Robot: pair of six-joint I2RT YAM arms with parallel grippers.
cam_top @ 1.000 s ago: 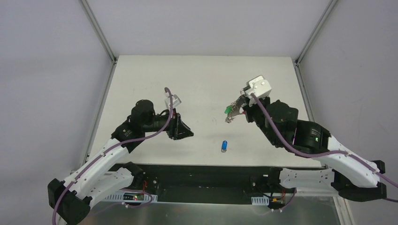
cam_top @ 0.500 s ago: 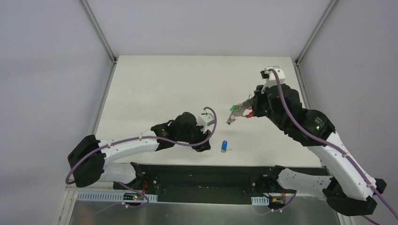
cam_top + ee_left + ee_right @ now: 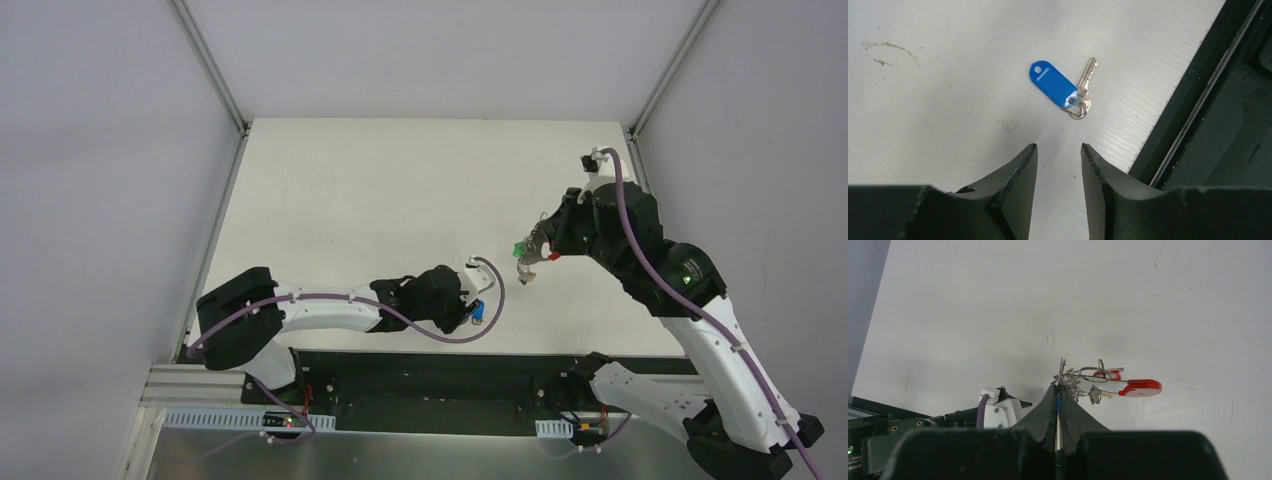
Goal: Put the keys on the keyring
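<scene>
The white desk (image 3: 350,190) is under both my arms. My left arm (image 3: 320,308) lies low along its near edge, and my right arm (image 3: 690,285) stands higher at the right side. My left fingers (image 3: 1023,167) are partly open and hold nothing. My right fingers (image 3: 1048,412) are fully closed on the keyring (image 3: 1088,374), a bunch of silver rings with a red tag, held above the desk. The key (image 3: 1053,89), with a blue tag and a small ring, lies flat on the desk just ahead of my left fingers, not touching them.
</scene>
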